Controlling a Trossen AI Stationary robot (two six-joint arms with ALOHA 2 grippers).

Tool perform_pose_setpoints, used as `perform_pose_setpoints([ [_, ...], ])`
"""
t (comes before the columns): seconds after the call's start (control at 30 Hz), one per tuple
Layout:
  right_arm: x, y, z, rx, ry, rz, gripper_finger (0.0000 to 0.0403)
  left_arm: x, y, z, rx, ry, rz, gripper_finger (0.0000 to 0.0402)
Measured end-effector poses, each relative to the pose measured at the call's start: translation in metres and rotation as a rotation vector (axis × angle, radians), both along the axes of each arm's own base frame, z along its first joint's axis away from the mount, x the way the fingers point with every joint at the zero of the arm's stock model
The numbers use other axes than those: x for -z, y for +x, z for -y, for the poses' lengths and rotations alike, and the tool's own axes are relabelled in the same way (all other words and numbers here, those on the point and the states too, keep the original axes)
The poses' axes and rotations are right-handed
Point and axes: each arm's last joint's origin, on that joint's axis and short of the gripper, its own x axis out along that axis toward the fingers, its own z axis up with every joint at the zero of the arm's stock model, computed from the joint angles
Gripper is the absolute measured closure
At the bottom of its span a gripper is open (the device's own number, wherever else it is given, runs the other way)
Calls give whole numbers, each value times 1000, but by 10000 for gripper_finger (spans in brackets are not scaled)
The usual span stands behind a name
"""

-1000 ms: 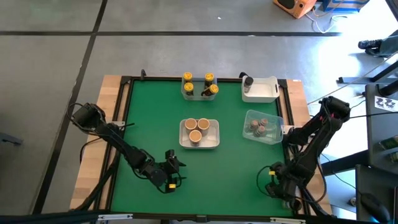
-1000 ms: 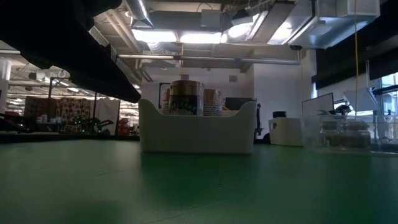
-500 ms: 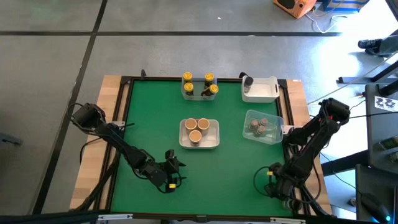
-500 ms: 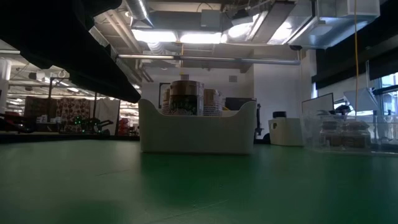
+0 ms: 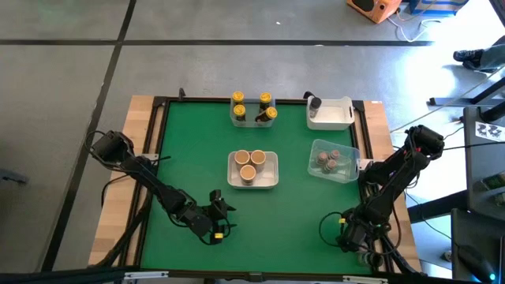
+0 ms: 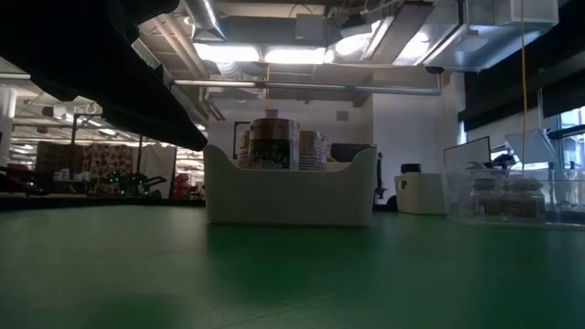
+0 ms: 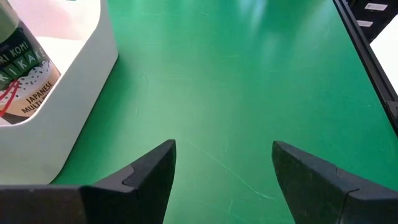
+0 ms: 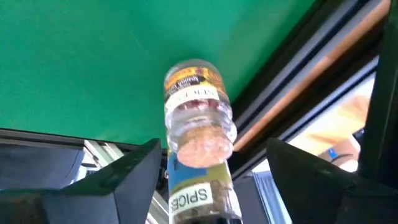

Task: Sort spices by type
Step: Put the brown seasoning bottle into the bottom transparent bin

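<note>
Spices [image 5: 253, 110] on green table [image 5: 189, 158]

Four tubs [image 5: 272, 180] (spice jars [image 5: 239, 110]: about twelve).

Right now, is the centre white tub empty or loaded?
Loaded. The centre white tub holds three tan-capped jars, standing upright: round caps face the overhead camera, and they rise above its rim in the low view.

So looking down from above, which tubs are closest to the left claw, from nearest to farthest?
From the left gripper, near the table's front edge, in the high view:
1. The white tub with tan-capped jars, mid-table.
2. The tub of yellow-capped jars, at the back edge.
3. The clear tub with cork-capped jars, at the right edge.
4. The white tub with one dark-capped jar, in the back right corner.
</note>
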Motion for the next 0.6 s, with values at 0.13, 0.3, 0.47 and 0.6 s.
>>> perform_pose_setpoints([
  [0.13,1,1,-2,9,11,-10,111,0,0,0,1,1,0,153],
  [0.3,10,6,-8,3,15,-10,111,0,0,0,1,3,-1,153],
  [0.47,21,8,-13,-19,3,-17,111,0,0,0,1,3,-1,153],
  [0.6,26,10,-14,-41,7,-20,111,0,0,0,1,3,-1,153],
])
